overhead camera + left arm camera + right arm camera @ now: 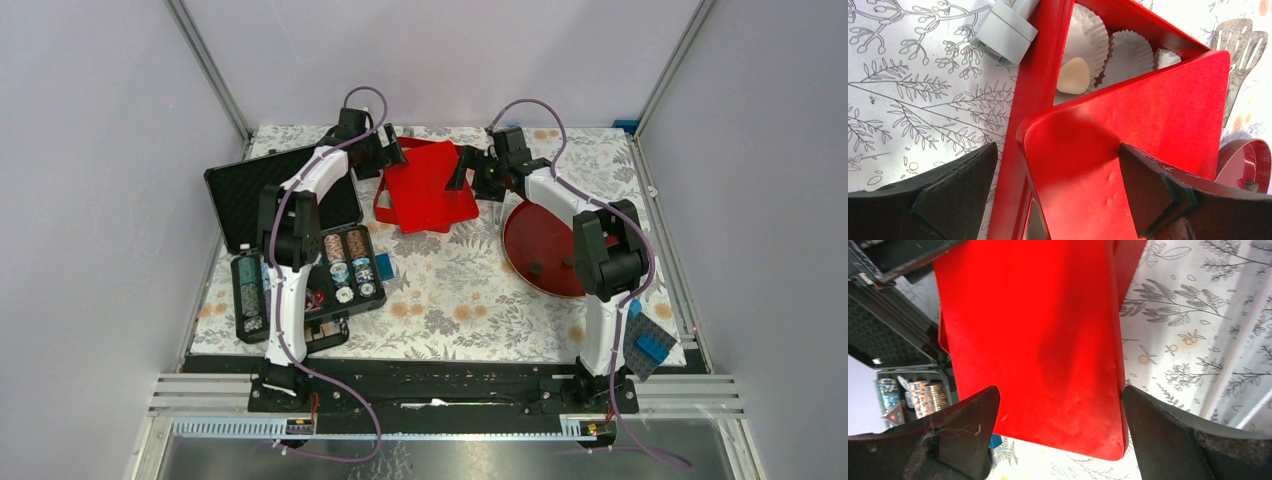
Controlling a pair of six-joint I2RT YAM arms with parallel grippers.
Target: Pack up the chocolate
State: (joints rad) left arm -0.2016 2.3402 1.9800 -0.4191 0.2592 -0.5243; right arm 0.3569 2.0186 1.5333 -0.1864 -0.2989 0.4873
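Two dark chocolate lumps (535, 268) sit on the round red tray (520, 235), closest to the right arm. Further out, the left tool (1058, 155) and right tool (1060, 395) both gape wide and empty, straddling the red lid (1148, 115) lying askew over the red box (1020, 100). Beyond its edge, one pale chocolate (1073, 75) beside white paper cups (1128, 50). No legible writing.

Pale tan chocolate (1073, 76), smooth and rounded, upper centre of the left wrist view; two dark lumps (535, 268) right of centre overhead.
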